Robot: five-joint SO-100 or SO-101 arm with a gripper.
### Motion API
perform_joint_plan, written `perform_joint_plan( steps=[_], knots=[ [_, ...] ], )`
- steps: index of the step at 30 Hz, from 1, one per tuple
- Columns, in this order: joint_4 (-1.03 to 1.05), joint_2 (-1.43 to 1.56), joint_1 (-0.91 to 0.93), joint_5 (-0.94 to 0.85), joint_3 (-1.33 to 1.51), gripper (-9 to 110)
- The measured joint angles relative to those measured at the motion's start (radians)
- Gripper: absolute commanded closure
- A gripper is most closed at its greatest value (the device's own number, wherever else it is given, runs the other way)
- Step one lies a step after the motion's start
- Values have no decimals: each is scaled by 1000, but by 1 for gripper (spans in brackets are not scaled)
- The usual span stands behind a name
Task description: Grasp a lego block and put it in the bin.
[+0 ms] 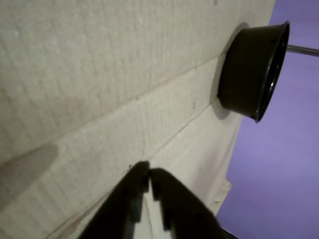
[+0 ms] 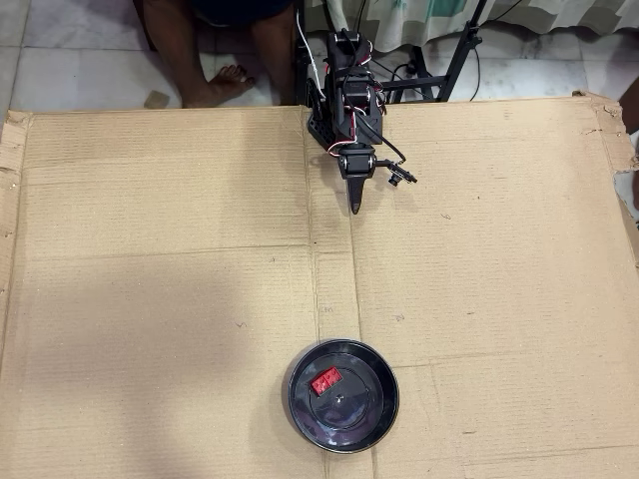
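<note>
Lego block, red, lies inside the bin, on the dish floor toward its upper-left part in the overhead view. Nothing is held by the gripper.

Overhead view: arm sits at the top edge of the cardboard, folded back, gripper pointing down the sheet toward the bin. Bin is well apart from the fingertips, far ahead of them and almost in line, only slightly to the left as this view shows it. Block is therefore also well ahead of the gripper, in the near-side part of the dish. Bare feet of a person show on the tiled floor behind the arm.

Wrist view: gripper enters from the bottom edge; the two dark fingers meet at the tips, jaws together, nothing between them. Bin appears at upper right, seen from the side, only its outer wall and rim showing. Its inside is hidden here, so the block is not seen in this view; only the overhead view shows it. Purple surface fills the right side beyond the cardboard edge.
</note>
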Motion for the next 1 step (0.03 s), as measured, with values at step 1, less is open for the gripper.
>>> perform_joint_plan(
  steps=[1],
  knots=[
    [0, 0, 0, 0, 0, 101]
  ],
)
